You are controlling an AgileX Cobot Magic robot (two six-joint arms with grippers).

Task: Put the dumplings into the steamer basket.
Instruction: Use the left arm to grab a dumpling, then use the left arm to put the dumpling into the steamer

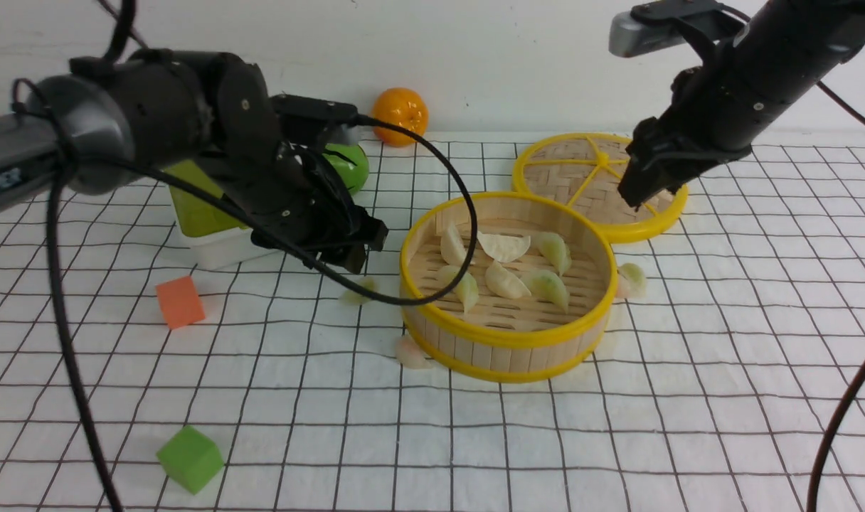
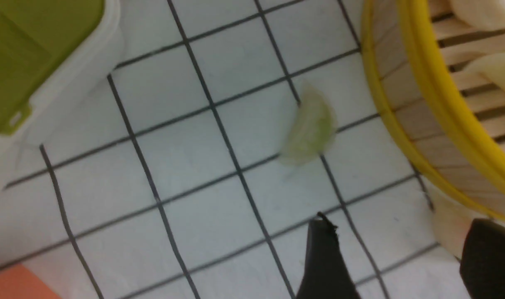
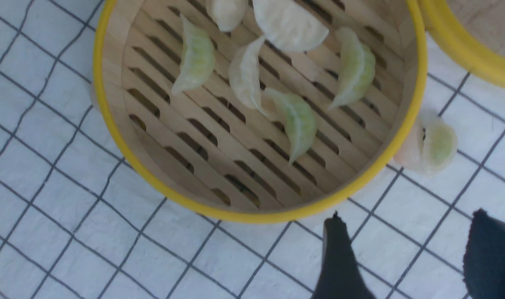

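Note:
The steamer basket [image 1: 503, 340] stands mid-table with several dumplings [image 1: 505, 281] on its slatted floor [image 3: 219, 137]. A pale green dumpling [image 1: 358, 292] [image 2: 310, 126] lies on the cloth just left of the basket. A pinkish dumpling [image 1: 411, 353] [image 2: 445, 226] rests against its front-left base. On the basket's right side a pinkish and green pair [image 1: 630, 279] [image 3: 429, 143] touches the wall. My left gripper [image 1: 354, 250] [image 2: 402, 249] hovers open above the pale green dumpling, empty. My right gripper [image 1: 642, 190] [image 3: 414, 253] hangs open and empty, high over the cloth to the right of the basket.
The flat woven lid [image 1: 589, 178] lies behind the basket on the right. An orange [image 1: 400, 116], a green ball-like thing [image 1: 351, 167] and a green-and-white box [image 1: 205, 227] sit at the back left. An orange cube [image 1: 180, 301] and a green cube [image 1: 190, 459] lie front left. The left arm's cable arcs over the basket's rim.

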